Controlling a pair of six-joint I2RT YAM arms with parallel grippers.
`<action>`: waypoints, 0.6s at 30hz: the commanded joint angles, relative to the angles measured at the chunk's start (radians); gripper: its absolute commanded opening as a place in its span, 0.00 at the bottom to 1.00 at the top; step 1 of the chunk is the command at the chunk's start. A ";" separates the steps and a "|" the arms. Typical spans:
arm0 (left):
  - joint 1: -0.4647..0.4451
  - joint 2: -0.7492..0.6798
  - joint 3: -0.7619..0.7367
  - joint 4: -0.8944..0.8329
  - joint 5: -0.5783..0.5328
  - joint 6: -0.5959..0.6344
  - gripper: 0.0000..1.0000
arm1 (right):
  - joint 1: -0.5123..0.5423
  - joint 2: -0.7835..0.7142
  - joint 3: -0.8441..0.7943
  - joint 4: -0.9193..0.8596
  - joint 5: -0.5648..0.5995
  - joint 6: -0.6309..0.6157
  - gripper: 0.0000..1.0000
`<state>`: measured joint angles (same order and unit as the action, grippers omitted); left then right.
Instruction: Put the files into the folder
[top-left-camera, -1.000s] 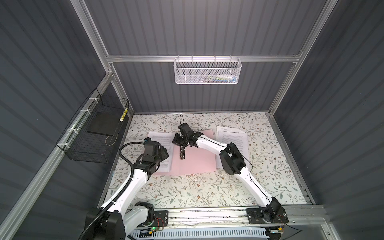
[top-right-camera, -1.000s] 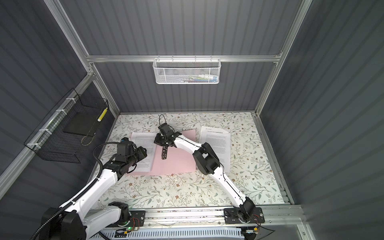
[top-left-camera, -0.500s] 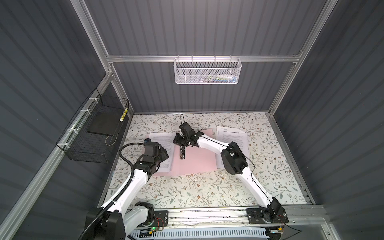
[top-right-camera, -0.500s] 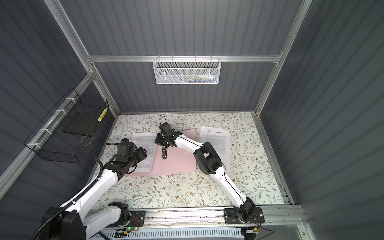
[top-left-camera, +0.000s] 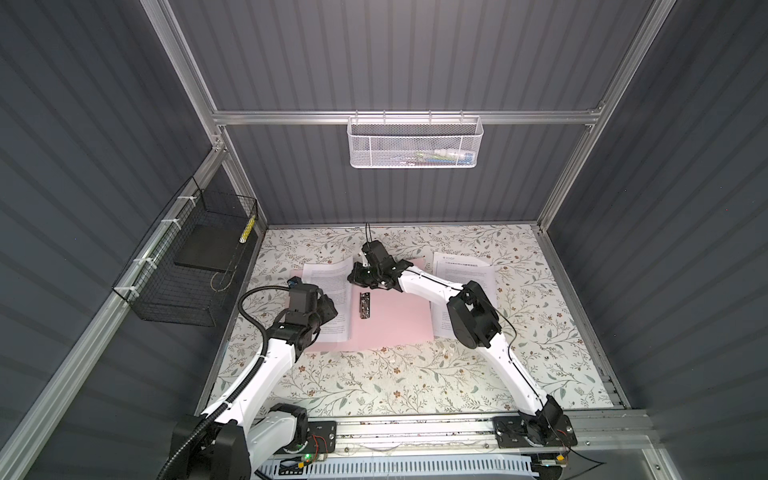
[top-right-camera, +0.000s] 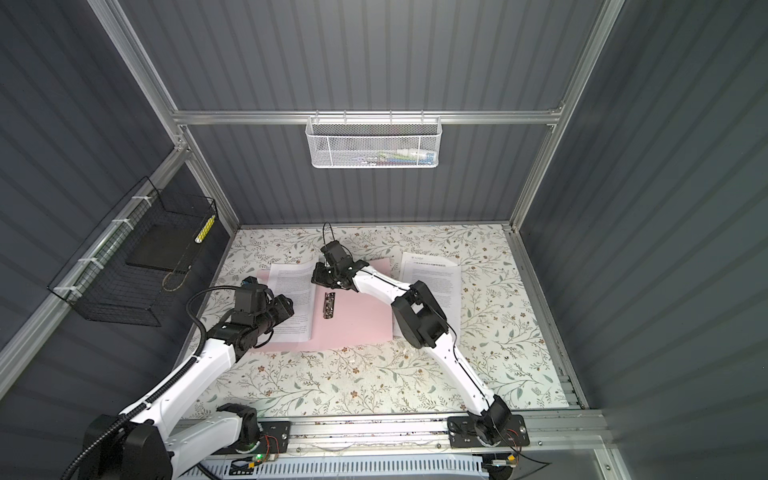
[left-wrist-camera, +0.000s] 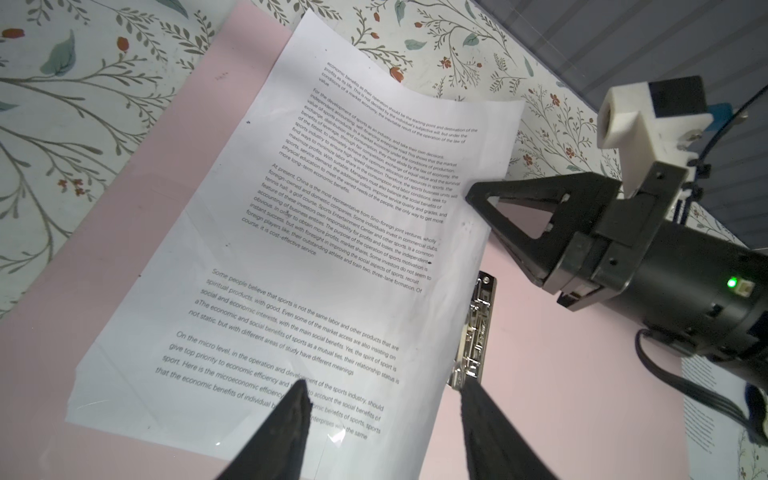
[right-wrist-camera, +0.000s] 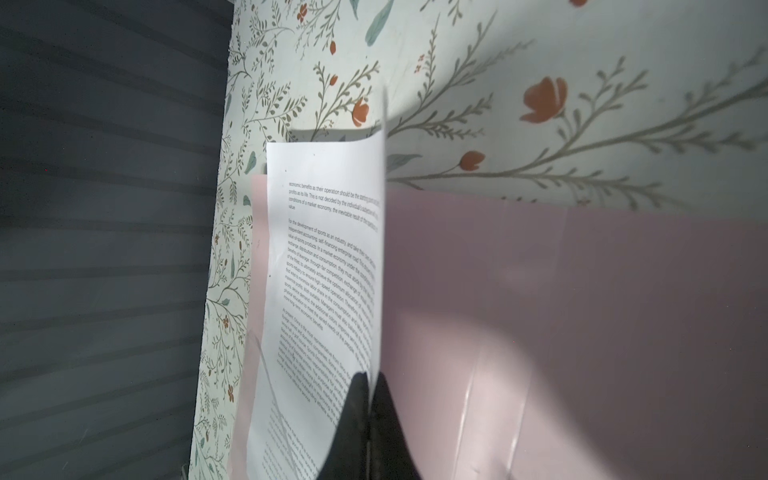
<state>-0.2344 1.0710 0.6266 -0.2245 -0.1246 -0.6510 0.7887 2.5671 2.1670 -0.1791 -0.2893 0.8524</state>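
At far left a black wire basket (top-left-camera: 183, 266) hangs on the side wall and holds a flat black slab (top-left-camera: 205, 249). Next, the left gripper (left-wrist-camera: 384, 395) stands with its fingers spread over the near end of a printed sheet (top-left-camera: 328, 276); its tips do not touch the paper. The printed sheet lies on the left flap of the open pink folder (top-left-camera: 395, 320), its far end passing the folder's far edge onto the floral worktop (top-left-camera: 374, 382). Just beside the sheet's right-hand edge, the dark metal clip strip (top-left-camera: 364, 305) lies along the folder's spine. The right gripper (right-wrist-camera: 369, 380), set left of the middle in both top views, has its fingers pressed together on that same edge of the printed sheet, beyond the far end of the clip strip; there the paper curls up off the folder. The right flap lies bare. On the back wall, a white mesh basket (top-left-camera: 415, 143) hangs from the rail. At the folder's right edge a headed sheet (top-left-camera: 465, 274) lies flat on the worktop, partly hidden by the right arm.
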 joint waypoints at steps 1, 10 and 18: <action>0.006 -0.013 -0.014 -0.004 -0.012 -0.013 0.59 | 0.019 -0.005 -0.007 0.014 -0.019 -0.004 0.00; 0.006 -0.018 -0.022 -0.002 -0.010 -0.012 0.59 | 0.044 0.030 0.042 -0.005 -0.028 -0.010 0.00; 0.006 -0.026 -0.034 -0.003 -0.010 -0.012 0.59 | 0.054 0.055 0.066 -0.010 -0.037 0.002 0.00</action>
<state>-0.2344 1.0653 0.5995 -0.2241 -0.1249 -0.6514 0.8352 2.5801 2.2021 -0.1833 -0.3153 0.8536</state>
